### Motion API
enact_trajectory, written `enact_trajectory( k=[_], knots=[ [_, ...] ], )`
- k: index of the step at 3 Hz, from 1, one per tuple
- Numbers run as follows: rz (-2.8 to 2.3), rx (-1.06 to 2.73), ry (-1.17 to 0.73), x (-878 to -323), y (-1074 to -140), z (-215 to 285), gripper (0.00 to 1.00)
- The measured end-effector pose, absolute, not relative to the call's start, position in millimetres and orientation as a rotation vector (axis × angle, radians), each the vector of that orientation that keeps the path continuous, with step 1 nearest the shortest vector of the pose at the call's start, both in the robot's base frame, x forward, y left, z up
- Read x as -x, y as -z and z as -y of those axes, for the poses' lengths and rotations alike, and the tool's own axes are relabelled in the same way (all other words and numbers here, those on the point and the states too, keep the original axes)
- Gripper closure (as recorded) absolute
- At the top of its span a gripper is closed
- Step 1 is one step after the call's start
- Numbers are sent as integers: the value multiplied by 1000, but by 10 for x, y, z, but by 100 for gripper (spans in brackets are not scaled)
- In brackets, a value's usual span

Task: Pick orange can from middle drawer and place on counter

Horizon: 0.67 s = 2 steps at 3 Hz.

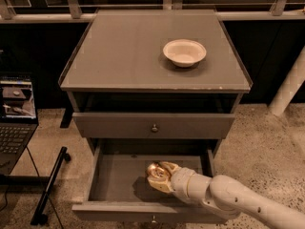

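- Camera view, looking down on a grey cabinet from the front: the arm (238, 204) comes in from the lower right corner and reaches left into the open middle drawer (114, 180).
- The gripper (164, 178) is at the arm's tip, inside that drawer, right of its centre and nearer the front panel than the back wall.
- Its jaws are clenched around the orange can (155, 173), which sits tilted at the tip, shiny coppery side and one pale end toward the camera.
- A dark shadow lies on the drawer floor under and to the left of the can (whether the can touches the floor cannot be told).
- The drawer is pulled well out, and its flat floor and low side walls are in plain sight.
- Above it a closed drawer front (119, 125) carries a small round knob (154, 127).
- The counter (124, 51) tops the cabinet, and a white bowl (185, 52) stands upright on its right half, toward the front.
- An open laptop (16, 113) with a lit screen is at the left edge, well apart from the cabinet.
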State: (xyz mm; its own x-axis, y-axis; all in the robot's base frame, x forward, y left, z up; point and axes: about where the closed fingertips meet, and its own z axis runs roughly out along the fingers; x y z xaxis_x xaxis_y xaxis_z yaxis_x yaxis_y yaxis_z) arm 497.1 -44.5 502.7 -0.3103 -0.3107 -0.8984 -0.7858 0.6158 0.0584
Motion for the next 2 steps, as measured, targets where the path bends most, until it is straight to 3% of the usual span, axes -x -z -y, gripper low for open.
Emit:
enact_trajectory(
  k=[2],
  knots=[
    [-1743, 1018, -556, -4948, -6131, 269, 100]
  ],
)
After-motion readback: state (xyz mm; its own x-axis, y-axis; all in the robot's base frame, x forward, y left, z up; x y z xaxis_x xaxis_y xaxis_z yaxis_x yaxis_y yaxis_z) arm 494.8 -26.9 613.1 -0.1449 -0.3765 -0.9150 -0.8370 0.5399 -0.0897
